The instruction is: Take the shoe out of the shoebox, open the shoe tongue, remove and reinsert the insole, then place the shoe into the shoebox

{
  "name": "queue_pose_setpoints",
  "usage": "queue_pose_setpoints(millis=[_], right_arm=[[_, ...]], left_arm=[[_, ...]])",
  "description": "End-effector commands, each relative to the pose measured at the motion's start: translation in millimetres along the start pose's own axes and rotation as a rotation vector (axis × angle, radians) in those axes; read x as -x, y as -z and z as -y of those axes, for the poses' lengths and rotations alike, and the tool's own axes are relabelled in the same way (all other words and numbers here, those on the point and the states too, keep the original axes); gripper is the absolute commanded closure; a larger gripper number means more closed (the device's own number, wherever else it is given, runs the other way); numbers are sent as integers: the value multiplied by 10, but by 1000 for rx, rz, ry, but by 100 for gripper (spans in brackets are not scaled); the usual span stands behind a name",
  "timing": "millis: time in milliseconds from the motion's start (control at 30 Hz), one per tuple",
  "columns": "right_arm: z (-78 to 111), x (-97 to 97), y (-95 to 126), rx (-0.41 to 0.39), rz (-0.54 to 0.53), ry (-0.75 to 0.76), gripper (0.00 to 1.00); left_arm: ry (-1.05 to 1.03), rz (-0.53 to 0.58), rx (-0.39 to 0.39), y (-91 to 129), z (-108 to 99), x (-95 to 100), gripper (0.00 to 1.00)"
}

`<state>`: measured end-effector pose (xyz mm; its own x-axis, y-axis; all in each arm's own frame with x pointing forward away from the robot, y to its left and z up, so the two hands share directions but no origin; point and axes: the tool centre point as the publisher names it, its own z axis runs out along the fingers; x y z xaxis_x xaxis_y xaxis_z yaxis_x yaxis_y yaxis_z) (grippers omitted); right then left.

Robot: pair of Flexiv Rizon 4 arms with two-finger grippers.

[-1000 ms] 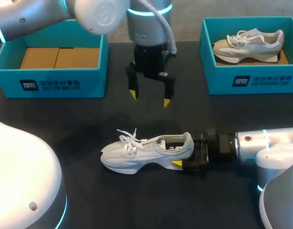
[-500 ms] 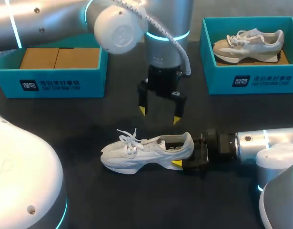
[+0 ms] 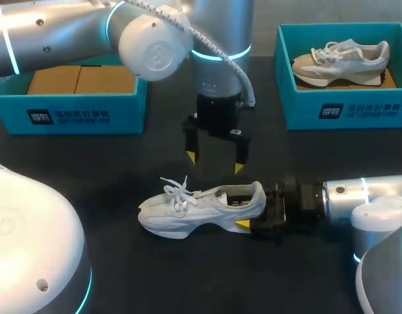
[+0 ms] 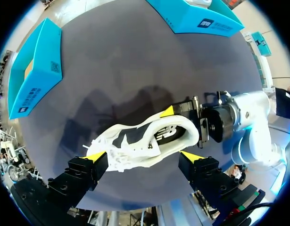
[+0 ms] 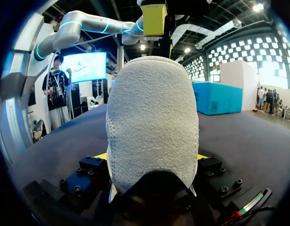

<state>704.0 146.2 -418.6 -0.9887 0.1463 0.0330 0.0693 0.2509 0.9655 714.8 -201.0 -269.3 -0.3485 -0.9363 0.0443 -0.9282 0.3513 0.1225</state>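
The white shoe (image 3: 201,209) lies on its sole at the middle of the dark table (image 3: 187,275), toe toward 9 o'clock and heel toward 3 o'clock. My right gripper (image 3: 256,210) comes in from 3 o'clock, and its fingers are closed on the heel from both sides, pinning the shoe down. My left gripper (image 3: 214,162) hangs just above the shoe's opening, at 12 o'clock from it, fingers spread wide and holding nothing.

The blue shoebox (image 3: 70,114) at 10 o'clock holds only cardboard. A second blue box (image 3: 344,111) at 2 o'clock holds another shoe (image 3: 341,59).

Taking the shoe out looks done. The laces appear tied and the insole seems to be inside, so I judge the tongue, the insole and the return to the box are all left.
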Motion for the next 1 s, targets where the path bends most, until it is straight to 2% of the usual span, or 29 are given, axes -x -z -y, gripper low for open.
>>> queue_pose_setpoints(millis=[33,333,633,1000], right_arm=[[23,-5,12,-2,1,-1,100],[23,-5,12,-2,1,-1,100],[23,-5,12,-2,1,-1,100],[23,-5,12,-2,1,-1,100]], left_arm=[[18,12,14,-98,-36,-26,0],[66,19,51,-419,-124,-67,0],[105,31,59,-605,-158,-73,0],[145,74,58,-711,-126,-23,0]])
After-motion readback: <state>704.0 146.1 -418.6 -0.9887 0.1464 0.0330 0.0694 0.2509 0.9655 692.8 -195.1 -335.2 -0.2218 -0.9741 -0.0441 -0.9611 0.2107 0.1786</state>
